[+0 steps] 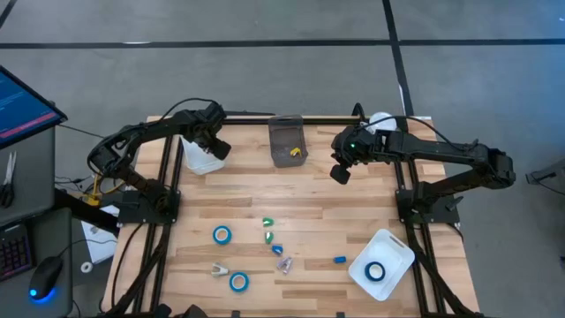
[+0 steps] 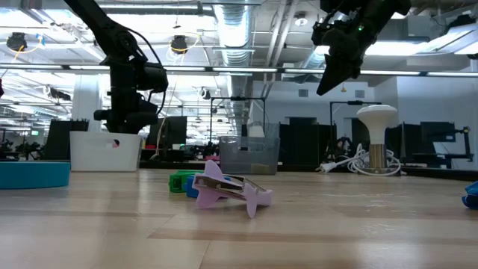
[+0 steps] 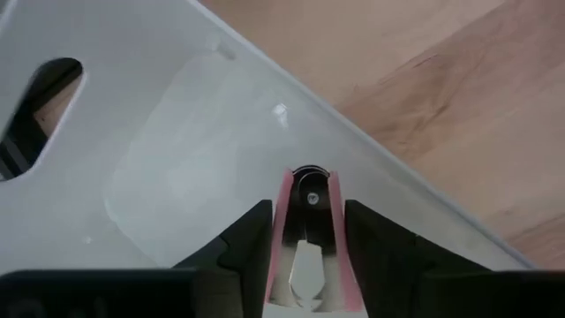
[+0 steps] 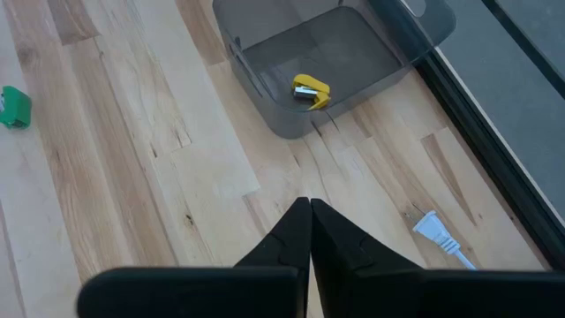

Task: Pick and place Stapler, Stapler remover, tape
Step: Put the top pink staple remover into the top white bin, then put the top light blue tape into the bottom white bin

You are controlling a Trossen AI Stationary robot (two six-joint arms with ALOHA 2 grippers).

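Pink stapler remover (image 3: 306, 252) sits between the left claw's (image 3: 305, 231) fingers above a white bin (image 3: 168, 150); right claw (image 4: 310, 216) closed, empty.

A robotics lab set in an open industrial hall.

A wooden bench (image 1: 291, 203) on a dark metal frame is seen standing on a grey concrete floor (image 1: 265, 79). Behind the bench, exposed ceiling ducts (image 2: 246, 30) and strip lights are visible above rows of further workstations. Beside the bench, a monitor (image 1: 22, 106), keyboard (image 1: 13, 252) and mouse (image 1: 42, 283) are placed.
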